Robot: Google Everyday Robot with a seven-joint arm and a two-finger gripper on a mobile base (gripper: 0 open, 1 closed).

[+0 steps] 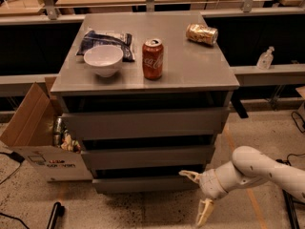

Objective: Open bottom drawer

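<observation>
A: Since the bottom drawer (143, 184) has a flat front with no handle, where's the gripper parked?

B: Gripper (191, 198) is low at the cabinet's front right corner, just beside the drawer's right end. Drawer is the slim lowest front and looks shut.

A: Jaws?

B: Spread wide, holding nothing. The upper one points at the gap above the front, near its right end. The lower one hangs toward the floor. Can't tell if there's contact.

A: Why wide?

B: My read: nothing to pinch, so it has to catch an edge. An open spread gives room to straddle the front's top lip.

A: Why approach from the right?

B: The arm stays off to the side, so the slide-out path looks clear.

A: Risks?

B: The tabletop (200, 75) is loaded: upright red can (152, 58), white bowl (103, 59), and a gold can (202, 33) on its side. A hard yank could shake the cabinet and tip or roll them. The cardboard box (33, 128) sits on the left, away from the arm.
</observation>
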